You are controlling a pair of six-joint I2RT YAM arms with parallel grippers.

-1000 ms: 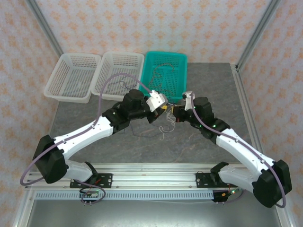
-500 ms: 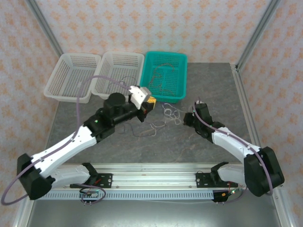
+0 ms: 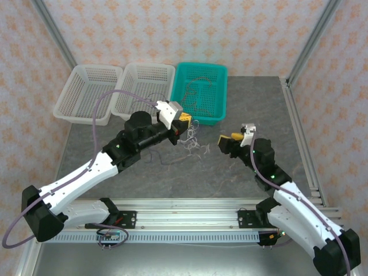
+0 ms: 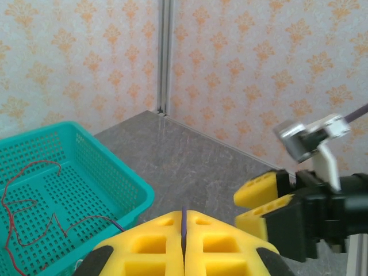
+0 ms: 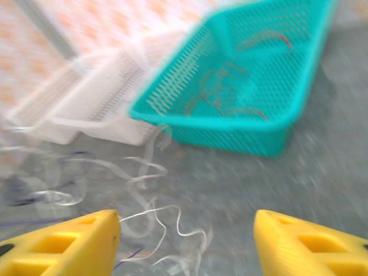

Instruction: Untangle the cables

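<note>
Left claw [image 3: 184,122]: pads pressed together [image 4: 183,229]; a thin dark strand is clamped in the seam; it hangs above the tabletop [image 3: 261,109], just in front of the teal basket [image 3: 202,96]
Right claw [image 3: 225,140]: fingers [image 5: 63,244] well apart with nothing between them; well above the tabletop's right half, facing the left claw [image 4: 241,208]
Cables [image 3: 192,142]: a loose white and dark tangle trailing from the left claw down to the tabletop, about mid-width and between the two claws; white loops lie just beyond the right claw's fingers [image 5: 150,215]
Teal basket: at the far edge, right of centre [image 4: 69,167]; red and dark wires lie curled on its floor [image 5: 253,80]
White baskets [image 3: 115,91]: two side by side along the far edge toward the left corner, the right one touching the teal basket; contents too faint to tell
</note>
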